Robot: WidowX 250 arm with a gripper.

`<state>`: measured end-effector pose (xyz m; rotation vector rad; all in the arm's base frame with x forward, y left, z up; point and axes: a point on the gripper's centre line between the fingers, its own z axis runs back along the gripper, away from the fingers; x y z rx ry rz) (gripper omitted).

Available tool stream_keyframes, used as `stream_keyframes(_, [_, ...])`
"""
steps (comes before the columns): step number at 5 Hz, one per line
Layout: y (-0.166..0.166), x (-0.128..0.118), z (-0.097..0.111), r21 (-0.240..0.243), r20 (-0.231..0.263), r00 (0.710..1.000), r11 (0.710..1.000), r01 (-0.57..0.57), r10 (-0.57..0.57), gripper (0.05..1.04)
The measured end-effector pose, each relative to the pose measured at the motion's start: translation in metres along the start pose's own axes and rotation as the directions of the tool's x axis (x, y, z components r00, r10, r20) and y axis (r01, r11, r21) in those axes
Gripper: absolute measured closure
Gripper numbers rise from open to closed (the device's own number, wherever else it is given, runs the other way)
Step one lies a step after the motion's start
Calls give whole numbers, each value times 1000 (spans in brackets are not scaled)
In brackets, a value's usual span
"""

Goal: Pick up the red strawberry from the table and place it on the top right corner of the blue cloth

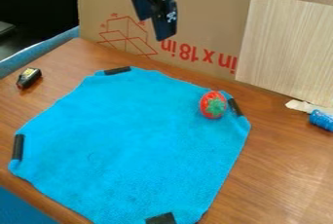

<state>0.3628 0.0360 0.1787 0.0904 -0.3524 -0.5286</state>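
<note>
The black gripper (162, 30) hangs at the upper middle of the camera view, in front of the cardboard and above the far edge of the blue cloth, apart from everything on the table. A red toy strawberry (213, 104) with a green top lies on the cloth near its right corner, to the right of and below the gripper. The blue cloth (137, 140) is spread on the wooden table, with black strips at several of its corners.
A cardboard sheet (208, 28) stands along the table's back, with a light wood panel (286, 47) leaning at right. A blue roll (322, 120) lies at the right edge beside a pale scrap (302, 106). At left sits a small black object (28, 78) on the brown table (280, 169).
</note>
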Motion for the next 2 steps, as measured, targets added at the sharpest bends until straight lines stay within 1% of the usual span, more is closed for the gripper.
stream_keyframes(2, [0, 0, 1, 1, 1, 1000, 1000, -1, 1, 82])
